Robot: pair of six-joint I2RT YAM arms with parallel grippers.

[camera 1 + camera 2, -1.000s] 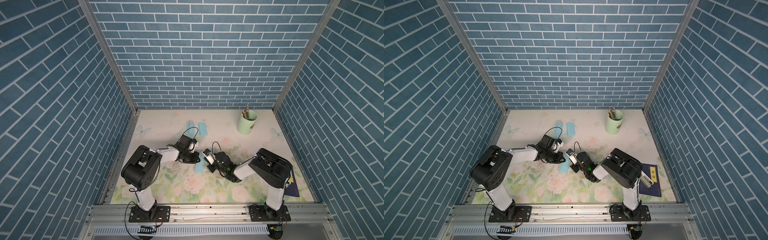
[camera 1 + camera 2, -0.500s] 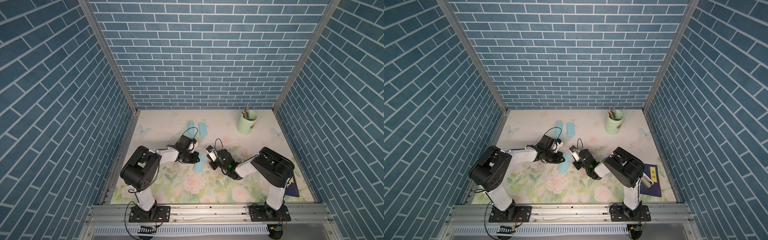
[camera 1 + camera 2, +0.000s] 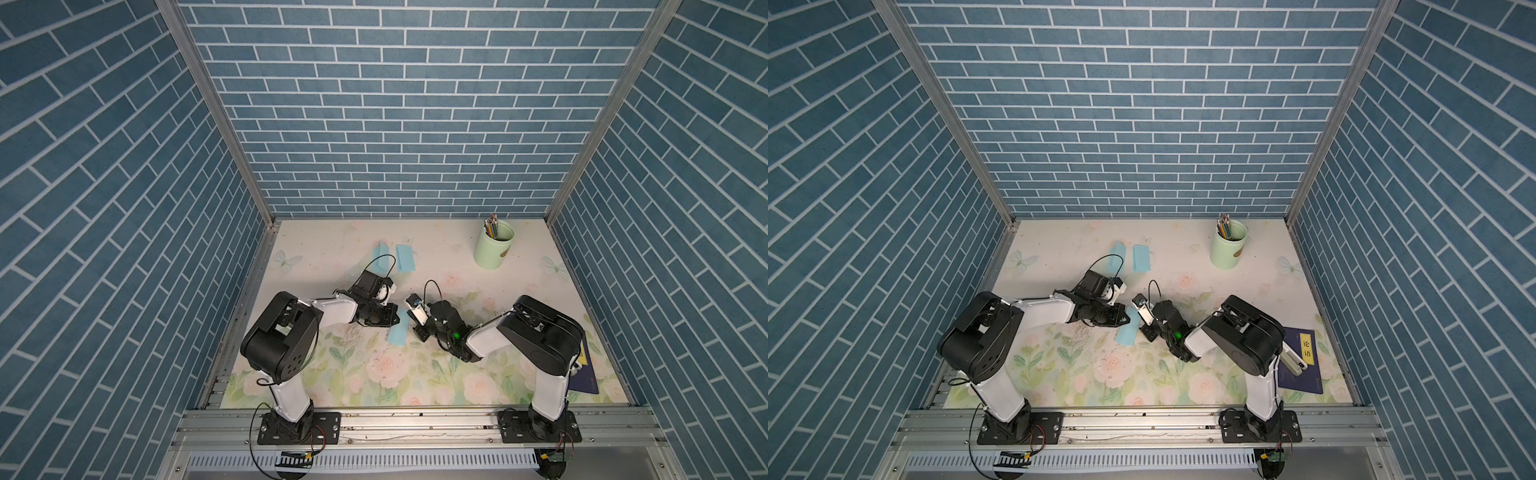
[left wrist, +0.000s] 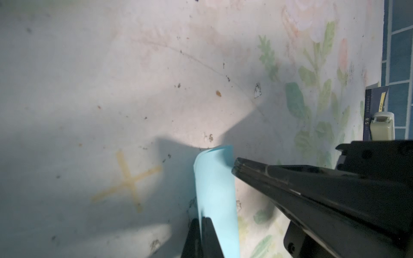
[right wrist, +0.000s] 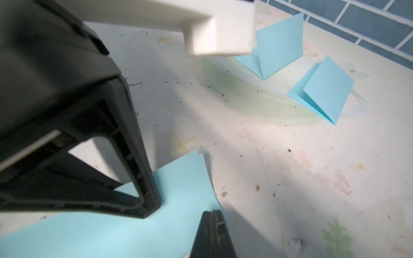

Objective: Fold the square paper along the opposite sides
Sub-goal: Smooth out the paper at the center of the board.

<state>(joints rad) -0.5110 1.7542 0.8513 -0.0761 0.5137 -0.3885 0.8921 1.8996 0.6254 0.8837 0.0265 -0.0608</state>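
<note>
The square paper (image 3: 398, 332), light blue, lies near the middle of the flowered counter (image 3: 332, 374), between the two arms. In the left wrist view the paper (image 4: 214, 192) is doubled over, and its far end curls in a loose loop, not pressed flat.

Left pincer (image 3: 395, 320): fingers together, clamped on one long edge of the paper. In the left wrist view a thin line of blue runs between the two black fingers of the left pincer (image 4: 201, 232).

Right pincer (image 3: 416, 330): fingers together. Its tip (image 5: 212, 230) meets the opposite edge of the paper (image 5: 100, 234). It cannot be told whether any paper sits between the fingers.

Both pincers are low over the counter and point at each other across the sheet.

Other items on the counter:
- Two folded blue sheets (image 3: 383, 252) (image 3: 406, 257) lie side by side towards the back wall, well apart from the arms. Each gapes open along its crease.
- A pale green cup (image 3: 494, 253) holding pencils stands upright near the back right corner.
- A dark blue book (image 3: 1302, 361) lies flat beside the right arm's base
</note>
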